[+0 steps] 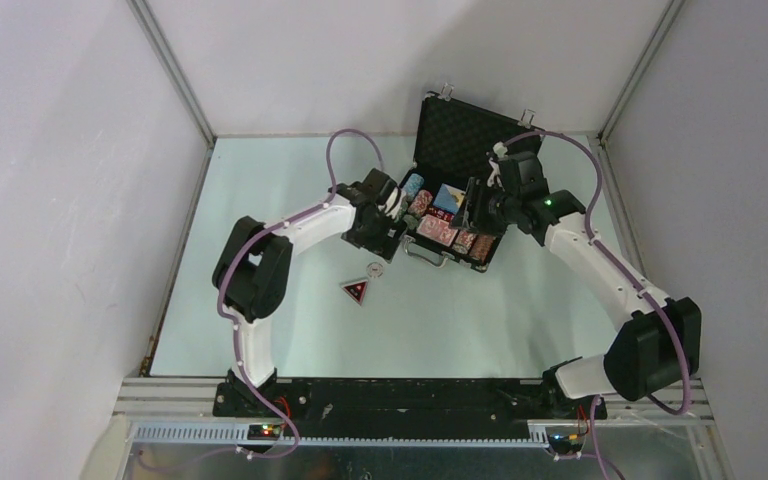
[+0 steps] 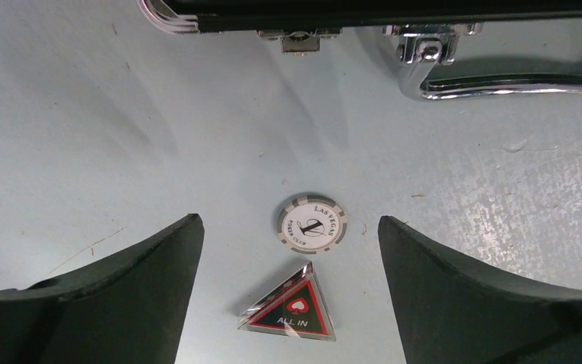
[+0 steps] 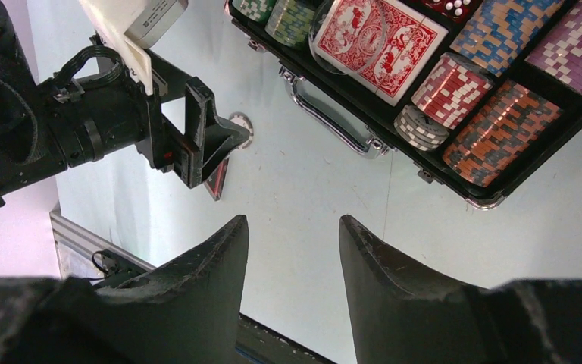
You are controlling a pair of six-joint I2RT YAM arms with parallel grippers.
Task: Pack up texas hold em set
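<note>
The left hand (image 2: 288, 218) hangs wide and empty over the table (image 1: 440, 320). In the left wrist view, the white button (image 2: 312, 224) lies flat between its fingers. The black triangle (image 2: 289, 311), marked "ALL IN", lies just beside the button at 6 o'clock. The chrome handle (image 2: 500, 76) of the briefcase (image 1: 455, 135) shows at 1 o'clock. The right hand (image 3: 292, 220), its fingers narrowly parted and holding nothing, hovers off the case's front edge. At 1 o'clock in the right wrist view, the open case holds a red card deck (image 3: 379, 42), red-and-white chips (image 3: 455, 87), green chips (image 3: 292, 19) and blue chips (image 3: 504, 26). In the top view, the briefcase sits at the table's 12 o'clock with its lid upright.
</note>
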